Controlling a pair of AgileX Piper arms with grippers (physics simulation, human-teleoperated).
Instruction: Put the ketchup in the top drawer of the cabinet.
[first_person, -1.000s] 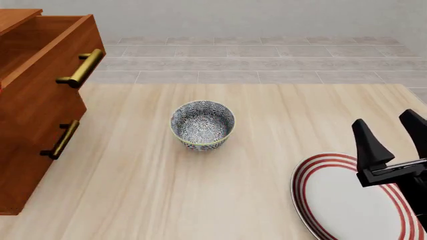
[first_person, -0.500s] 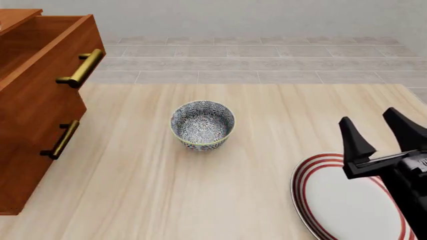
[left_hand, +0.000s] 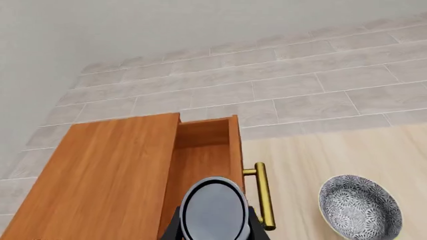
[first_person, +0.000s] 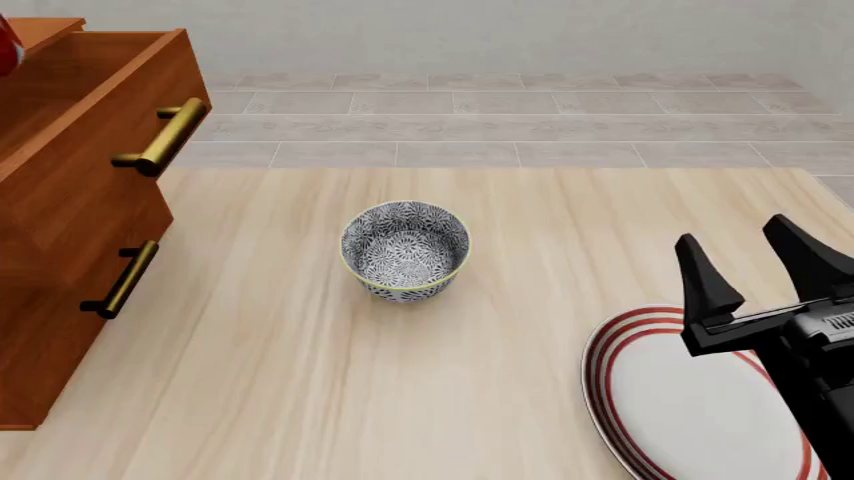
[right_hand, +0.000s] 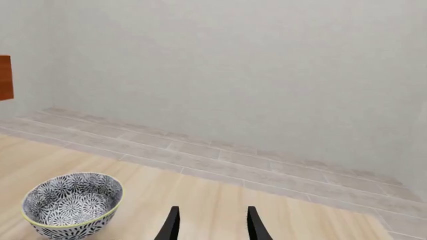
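The ketchup (left_hand: 213, 209) shows its dark grey top in the left wrist view, held in my left gripper (left_hand: 215, 232), whose black fingers show only at the can's sides. It hangs above the pulled-out top drawer (left_hand: 202, 159) of the cabinet (left_hand: 107, 175). In the front view only a red sliver of the ketchup (first_person: 7, 45) shows at the top left corner, above the open top drawer (first_person: 80, 110) with its brass handle (first_person: 166, 136); the left gripper itself is out of that view. My right gripper (first_person: 763, 278) is open and empty above a plate.
A patterned grey-white bowl (first_person: 404, 250) stands mid-table, right of the cabinet (first_person: 60, 300); it also shows in the right wrist view (right_hand: 72, 204). A red-rimmed white plate (first_person: 667, 410) lies at the front right under the right gripper. A lower drawer handle (first_person: 123, 280) juts out.
A red edge of the ketchup has come into the front view's top left corner, above the drawer. The right gripper shifted a little left and tilted a second ago, then stayed put.
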